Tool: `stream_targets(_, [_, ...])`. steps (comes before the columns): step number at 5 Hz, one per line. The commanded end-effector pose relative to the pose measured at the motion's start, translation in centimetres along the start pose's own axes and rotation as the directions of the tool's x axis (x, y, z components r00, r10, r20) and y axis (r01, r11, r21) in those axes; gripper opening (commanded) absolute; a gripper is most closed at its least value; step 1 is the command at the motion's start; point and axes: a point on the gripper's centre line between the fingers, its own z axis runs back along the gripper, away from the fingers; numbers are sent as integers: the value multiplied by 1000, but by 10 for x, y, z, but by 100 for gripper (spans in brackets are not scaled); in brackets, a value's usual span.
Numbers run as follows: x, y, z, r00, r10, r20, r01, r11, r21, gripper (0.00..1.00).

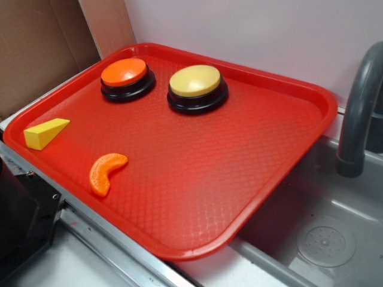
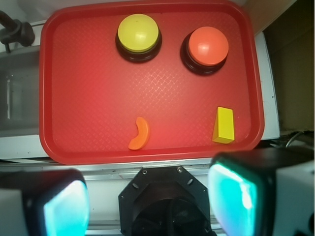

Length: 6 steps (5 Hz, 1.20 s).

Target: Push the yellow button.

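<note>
- From my seat at the controls, the yellow button [image 1: 195, 82] sits on the red tray [image 1: 197, 179], toward the tray's far edge in the exterior view, right up near the pale wall.
- It's round, so honestly there's no long axis to speak of. The pale yellow dome faces straight up, sitting flat on its black circular base, not tilted as far as I can see.
- Just beside it is the orange button [image 1: 124, 73], same shape, same black base. The two are close but apart, not touching.
- In the wrist view the yellow button [image 2: 138, 33] is up top, left of centre, with the orange button [image 2: 208, 43] to its right.
- Nearer the tray's front edge there's a yellow wedge block [image 1: 45, 133] and an orange slice-shaped piece [image 1: 106, 172], both lying flat and well apart from the buttons.
- The gripper [image 2: 147, 201] only shows up in the wrist view, at the bottom of the frame, hanging off the near edge of the tray. The two fingers [image 2: 235, 194] are spread wide with nothing between them, so it's released and holding nothing.
- It's well apart from the yellow button, with the whole tray between them.
- A grey sink [image 1: 326, 239] with a dark faucet [image 1: 359, 113] sits next to the tray, and the tray's corner overhangs it.
</note>
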Motion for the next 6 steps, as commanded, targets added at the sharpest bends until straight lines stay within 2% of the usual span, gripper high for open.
stream_targets(1, [0, 0, 0, 1000, 0, 0, 0, 1000, 0, 100])
stream_targets(2, [40, 25, -30, 998, 67, -15, -65, 990, 128, 100])
stream_targets(3, [89, 22, -57, 994, 73, 83, -81, 992, 95, 100])
stream_targets(4, [120, 3, -96, 996, 44, 82, -54, 992, 117, 100])
stream_targets(5, [132, -8, -139, 998, 46, 40, -51, 989, 136, 100])
stream_targets(6, [149, -9, -171, 999, 49, 12, -50, 991, 126, 100])
